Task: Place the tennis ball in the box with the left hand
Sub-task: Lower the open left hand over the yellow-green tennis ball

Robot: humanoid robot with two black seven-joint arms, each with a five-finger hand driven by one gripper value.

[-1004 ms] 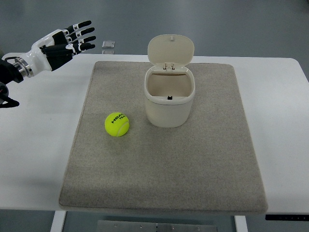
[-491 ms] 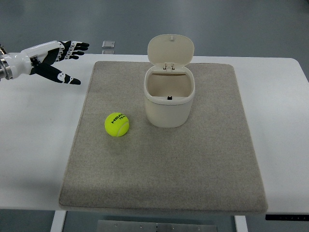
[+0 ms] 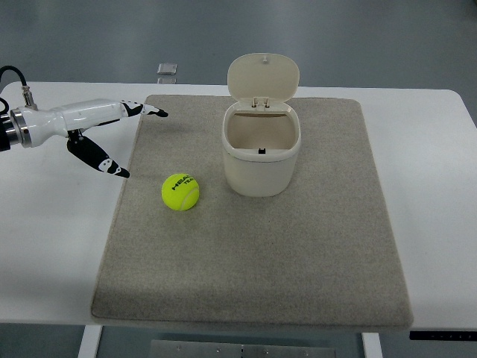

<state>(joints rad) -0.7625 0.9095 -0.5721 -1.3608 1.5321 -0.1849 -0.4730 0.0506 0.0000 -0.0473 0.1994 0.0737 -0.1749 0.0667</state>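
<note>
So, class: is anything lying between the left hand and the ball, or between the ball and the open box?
Nothing visible. Only bare mat separates the open left hand from the ball, and the ball from the box, whose lid stands open.

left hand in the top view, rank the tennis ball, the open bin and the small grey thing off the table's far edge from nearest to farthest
From the left hand, fingers spread:
1. tennis ball, on the mat just right of the hand and nearer the camera.
2. small grey object, beyond the table's far edge; close to the ball's distance, so the order of these two is uncertain.
3. open bin, mid-mat, clearly farthest.
</note>
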